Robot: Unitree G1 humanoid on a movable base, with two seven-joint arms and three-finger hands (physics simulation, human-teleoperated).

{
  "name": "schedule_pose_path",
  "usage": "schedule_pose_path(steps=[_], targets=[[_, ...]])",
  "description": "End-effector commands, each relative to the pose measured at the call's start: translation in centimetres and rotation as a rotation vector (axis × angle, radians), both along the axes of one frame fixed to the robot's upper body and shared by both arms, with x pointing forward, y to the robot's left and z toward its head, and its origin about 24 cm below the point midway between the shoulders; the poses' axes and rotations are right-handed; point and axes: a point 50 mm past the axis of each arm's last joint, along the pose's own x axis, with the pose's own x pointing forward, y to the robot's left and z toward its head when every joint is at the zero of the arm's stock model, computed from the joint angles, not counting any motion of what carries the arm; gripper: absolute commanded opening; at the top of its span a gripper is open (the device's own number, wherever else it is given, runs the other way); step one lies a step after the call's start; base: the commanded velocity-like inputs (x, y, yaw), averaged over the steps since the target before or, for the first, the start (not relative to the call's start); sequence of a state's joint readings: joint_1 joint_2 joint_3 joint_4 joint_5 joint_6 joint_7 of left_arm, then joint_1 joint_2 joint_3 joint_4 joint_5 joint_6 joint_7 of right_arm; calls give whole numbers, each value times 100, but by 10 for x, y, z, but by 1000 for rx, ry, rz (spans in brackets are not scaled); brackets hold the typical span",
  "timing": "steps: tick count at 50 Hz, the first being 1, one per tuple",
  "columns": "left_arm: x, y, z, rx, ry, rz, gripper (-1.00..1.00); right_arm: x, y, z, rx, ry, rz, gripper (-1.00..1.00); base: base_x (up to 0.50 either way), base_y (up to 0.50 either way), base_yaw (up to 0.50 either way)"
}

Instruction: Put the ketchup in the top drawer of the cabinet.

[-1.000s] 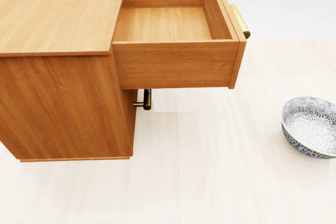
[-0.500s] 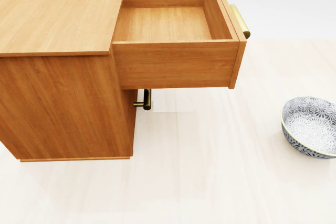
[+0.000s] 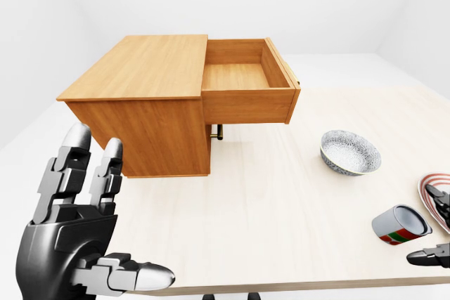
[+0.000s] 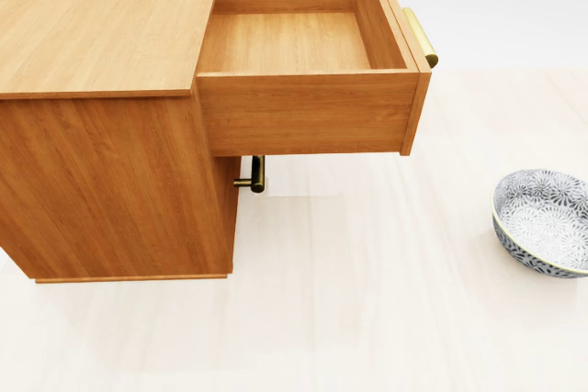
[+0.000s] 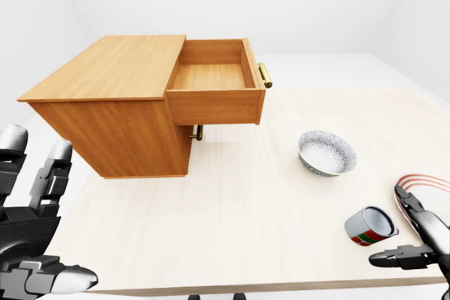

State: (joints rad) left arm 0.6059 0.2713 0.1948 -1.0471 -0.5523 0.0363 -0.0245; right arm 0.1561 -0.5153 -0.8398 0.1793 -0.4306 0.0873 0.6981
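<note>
Left robot hand (image 3: pixel 84 244): raised at the lower left of the left-eye view, below and left of the cabinet (image 3: pixel 144 103); fingers (image 3: pixel 67 166) spread wide and upright, thumb stretched out sideways; nothing is held or touched.
Right robot hand (image 5: pixel 415 240): seen only in part at the lower right edge of the right-eye view, far right of the cabinet; fingers extended and apart, nothing gripped; one dark fingertip (image 5: pixel 383 260) lies just below the can (image 5: pixel 370 226), and contact cannot be judged.
Top drawer (image 4: pixel 303 52): pulled fully out of the cabinet toward the right of the head view; its inside is bare wood; a brass handle (image 4: pixel 421 37) is fixed to its face.
Ketchup: the can by the right hand.
Can: lying on its side on the desk (image 3: pixel 281 201), well right of the cabinet.
Bowl (image 3: pixel 350 152): patterned, upright on the desk, between cabinet and can.
Plate (image 5: pixel 422 191): red-striped rim, at the desk's right edge beside the can.
</note>
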Motion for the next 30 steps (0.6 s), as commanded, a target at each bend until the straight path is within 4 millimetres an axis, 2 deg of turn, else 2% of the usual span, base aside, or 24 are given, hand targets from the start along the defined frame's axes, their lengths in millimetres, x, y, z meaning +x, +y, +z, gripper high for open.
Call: schedule_pose_path(steps=[1,19,30], targets=[[0,0,0,2,0,-1,100,0,0,-2,-1,16,0,100,0,0,0],[0,-1,-1,2,-1,-2,100,0,-1,-18,52,70,-3,100,0,0,0],[0,-1,-1,4,0,-3,100,2,0,-20,56,79,7,100,0,0,0]])
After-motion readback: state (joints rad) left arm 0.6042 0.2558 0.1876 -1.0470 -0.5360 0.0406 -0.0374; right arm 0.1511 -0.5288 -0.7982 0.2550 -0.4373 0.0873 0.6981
